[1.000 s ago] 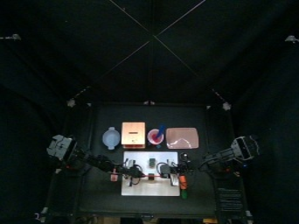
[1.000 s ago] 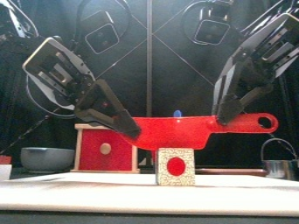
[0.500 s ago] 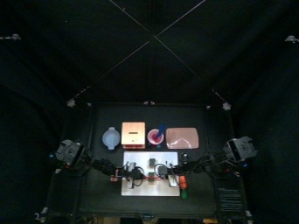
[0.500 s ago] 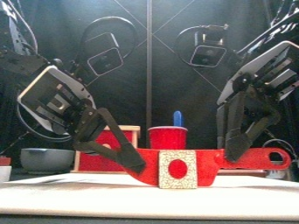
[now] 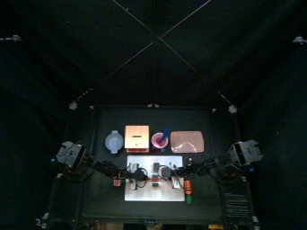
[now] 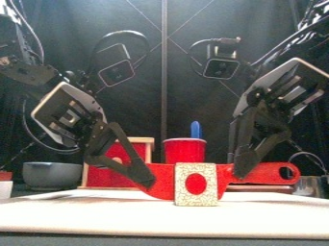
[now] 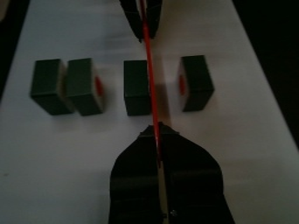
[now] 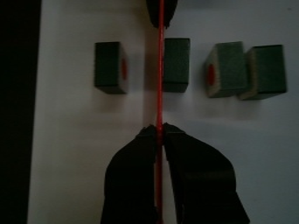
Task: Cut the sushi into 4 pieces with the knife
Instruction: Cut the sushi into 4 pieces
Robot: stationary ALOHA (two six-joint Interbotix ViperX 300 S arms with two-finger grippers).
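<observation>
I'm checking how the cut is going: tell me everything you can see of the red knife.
The red knife is a flat, plastic-looking toy, held level and on edge, low over the white board. The left gripper is shut on its blade end, the right gripper on its handle end. Its blade sits in the gap between two dark green sushi blocks.

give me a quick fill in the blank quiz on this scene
The left gripper and right gripper hold a knife whose colour is ___.
The number of sushi blocks in the left wrist view is ___.
They lie on a cutting board whose colour is ___.
Missing words: red; four; white.
</observation>
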